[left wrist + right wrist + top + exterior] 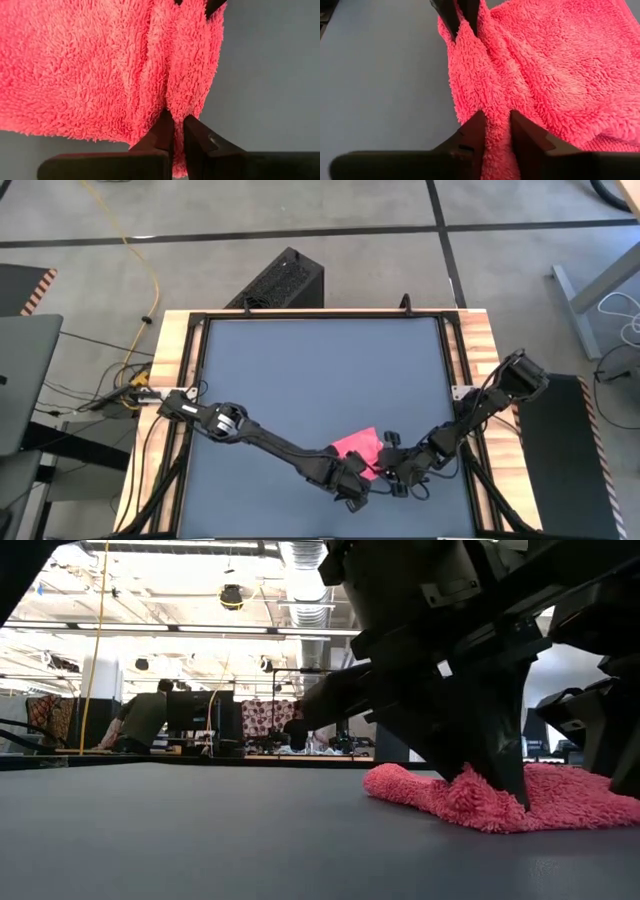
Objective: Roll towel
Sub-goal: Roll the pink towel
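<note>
High view: the small bright pink fluffy cloth towel (358, 445) lies at about five o'clock on the dark grey tabletop (320, 370), near the front edge. The left gripper (356, 488) comes in from nine o'clock, the right gripper (398, 476) from three o'clock; both meet at the towel's near edge, just beside each other.

Low view: the towel (560, 790) lies flat on the tabletop (200, 830) at four o'clock, with dark gripper parts pressing down into its nap. Which arm is which cannot be told here.

Left wrist view: the left gripper (174, 131) has its fingers pinched together on a raised fold of the towel (90, 65) at the edge.

Right wrist view: the right gripper (495, 129) is closing on the same edge ridge of the towel (560, 70), with pile between its fingers. The other arm's fingertips (451, 15) grip the ridge farther along, at twelve o'clock.

Step in hand: gripping the edge to start the roll.

How to do it well: probably lift both pinches evenly, keep the ridge straight between them, and turn it over the flat cloth together, so the roll starts tight and not skewed.
</note>
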`<state>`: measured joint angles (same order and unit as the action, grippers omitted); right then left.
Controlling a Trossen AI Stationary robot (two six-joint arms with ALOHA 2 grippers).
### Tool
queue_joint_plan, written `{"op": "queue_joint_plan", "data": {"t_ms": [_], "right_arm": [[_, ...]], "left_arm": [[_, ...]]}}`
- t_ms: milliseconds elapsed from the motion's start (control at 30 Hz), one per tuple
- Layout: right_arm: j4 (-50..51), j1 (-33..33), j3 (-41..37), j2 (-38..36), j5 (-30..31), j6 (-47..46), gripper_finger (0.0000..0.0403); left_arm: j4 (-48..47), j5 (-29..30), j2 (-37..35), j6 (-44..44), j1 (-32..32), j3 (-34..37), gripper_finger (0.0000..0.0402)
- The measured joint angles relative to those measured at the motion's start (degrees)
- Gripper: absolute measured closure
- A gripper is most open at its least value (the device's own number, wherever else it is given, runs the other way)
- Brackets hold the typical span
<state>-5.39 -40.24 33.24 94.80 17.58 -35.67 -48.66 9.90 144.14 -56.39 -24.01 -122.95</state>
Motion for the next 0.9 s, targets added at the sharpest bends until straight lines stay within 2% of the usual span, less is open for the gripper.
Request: {"op": "queue_joint_plan", "data": {"t_ms": [200,333,467,600,900], "right_arm": [[2.2,0.0,2.0,0.0,-2.9,-0.8,0.0353],[6.3,0.0,4.6,0.0,-9.6,-2.6,0.0375],[8.1,0.0,6.3,-0.9,-14.7,-3.6,0.0378],[10.5,0.0,6.5,-3.7,-17.0,-6.7,0.0379],[15.6,2.5,6.7,-7.3,-24.4,-13.3,0.0379]], "left_arm": [[1.3,-2.5,-0.1,-3.1,0.3,-0.1,0.0398],[1.2,-5.6,0.4,-1.0,0.1,-2.7,0.0399],[-0.1,-6.3,0.5,2.1,0.1,-5.6,0.0400],[0.2,-6.6,0.4,2.3,0.1,-7.7,0.0401],[1.2,-9.8,0.3,0.3,0.4,-8.1,0.0401]]}}
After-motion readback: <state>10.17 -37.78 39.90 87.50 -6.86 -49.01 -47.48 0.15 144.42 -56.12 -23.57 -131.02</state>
